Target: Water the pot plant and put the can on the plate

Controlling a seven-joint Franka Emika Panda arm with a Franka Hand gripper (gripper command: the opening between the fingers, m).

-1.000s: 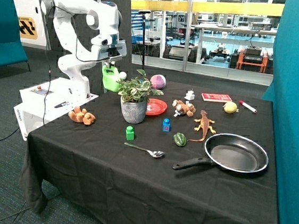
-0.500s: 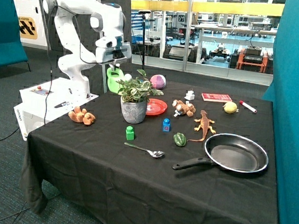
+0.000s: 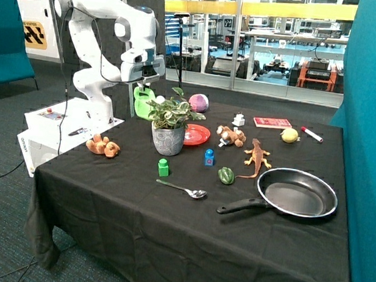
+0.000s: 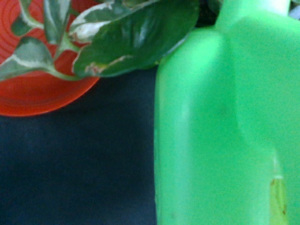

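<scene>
The pot plant (image 3: 168, 127), with green-and-white leaves in a grey pot, stands near the table's middle. My gripper (image 3: 143, 84) is shut on the bright green can (image 3: 141, 101) and holds it in the air just behind the plant, beside its leaves. The white spout tip points at the foliage. The red-orange plate (image 3: 199, 137) lies flat right behind the pot, with nothing on it. In the wrist view the can's body (image 4: 225, 131) fills one side, with a plant leaf (image 4: 136, 37) and part of the plate (image 4: 42, 93) beyond it.
A purple ball (image 3: 198, 102) lies behind the plate. A plush toy (image 3: 102, 147), a green block (image 3: 163, 167), a blue block (image 3: 209, 157), a spoon (image 3: 186, 191) and a pepper toy (image 3: 225, 176) lie nearer the front. A black pan (image 3: 297, 193) sits by a toy lizard (image 3: 257, 157).
My arm has carried the can closer to the plant.
</scene>
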